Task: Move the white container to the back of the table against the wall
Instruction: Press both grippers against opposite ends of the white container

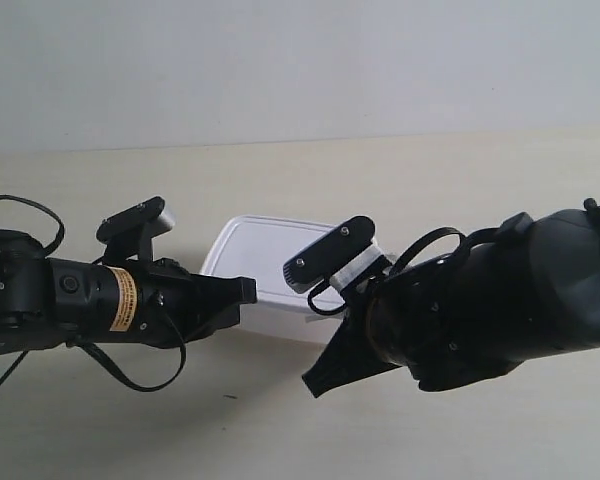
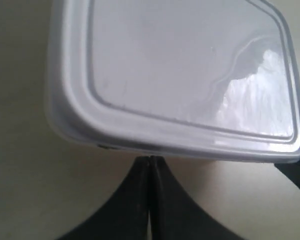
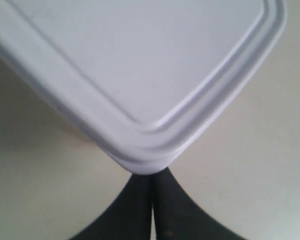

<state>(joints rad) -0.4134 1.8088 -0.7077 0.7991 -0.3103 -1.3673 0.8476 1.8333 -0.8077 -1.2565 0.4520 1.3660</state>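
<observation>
The white container [image 1: 265,255] lies flat on the table [image 1: 460,180], well forward of the wall [image 1: 300,60]. In the left wrist view my left gripper [image 2: 149,159] is shut, its tips meeting a side of the container [image 2: 190,65] just under the lid's rim. It belongs to the arm at the exterior view's left [image 1: 246,290]. My right gripper [image 3: 152,176] is also shut, with its tips at a rounded corner of the container [image 3: 140,75]. That is the arm at the exterior view's right [image 1: 318,378]. Neither holds anything.
The right gripper's black finger [image 2: 296,176] shows at the edge of the left wrist view. Black cables [image 1: 130,375] loop under the arm at the exterior view's left. Bare table stretches between the container and the wall.
</observation>
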